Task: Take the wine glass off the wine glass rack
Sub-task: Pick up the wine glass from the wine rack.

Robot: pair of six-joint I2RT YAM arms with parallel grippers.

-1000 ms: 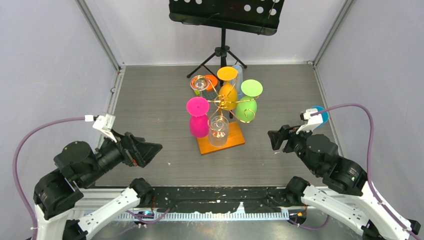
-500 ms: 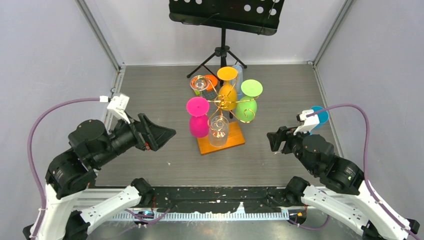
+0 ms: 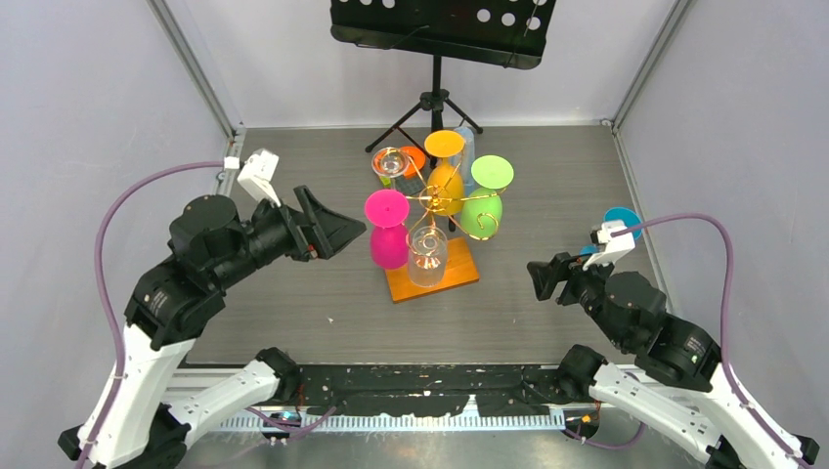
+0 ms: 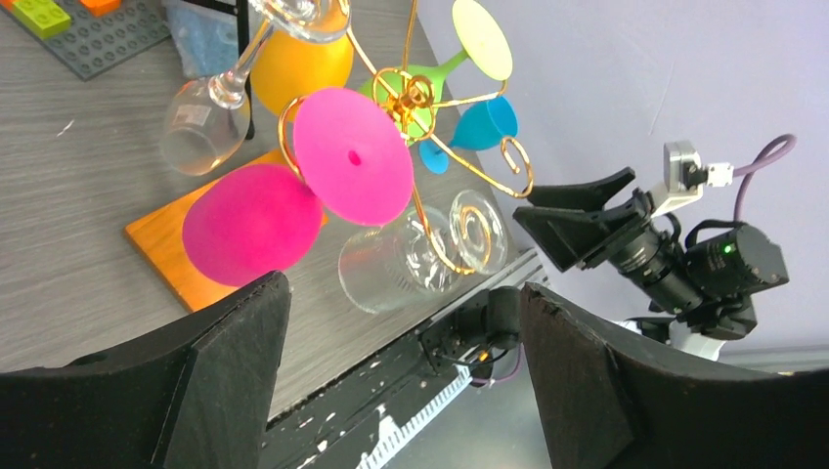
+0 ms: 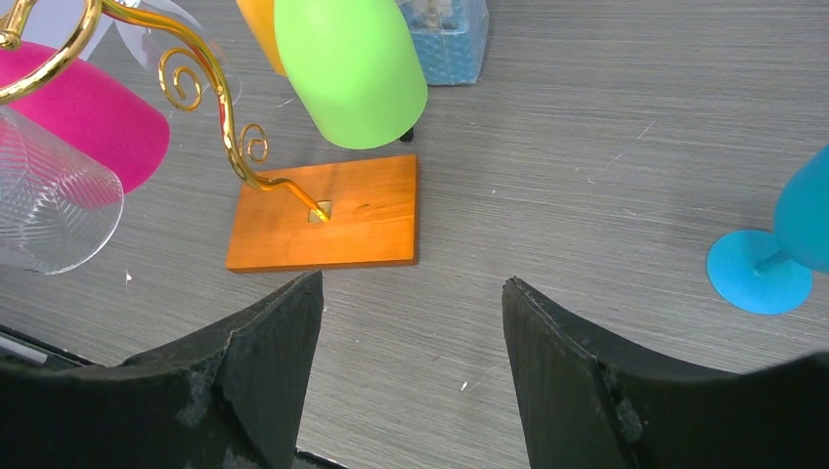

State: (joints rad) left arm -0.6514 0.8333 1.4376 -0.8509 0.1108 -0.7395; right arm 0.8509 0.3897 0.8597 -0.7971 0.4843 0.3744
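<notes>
Right now the wine glass rack stands in the middle of the grey tabletop, its gold wire arms curling up from a flat orange base. Hanging from the arms with their bowls down are a pink wine glass, an orange glass, a green glass and a ribbed clear glass. The pink one is on the rack's left side and the ribbed one on its near side.

The left hand is raised and pointed at the rack, with its tips just left of the pink wine glass. Its 2 fingers are spread wide and hold nothing. In the left wrist view the pink bowl and foot lie ahead of them, not between them.

The right hand hangs to the right of the rack, well apart from it. Its jaws are also parted and empty, aimed toward the orange base. A blue glass stands on the tabletop just beyond that hand. A black music stand is at the back.
</notes>
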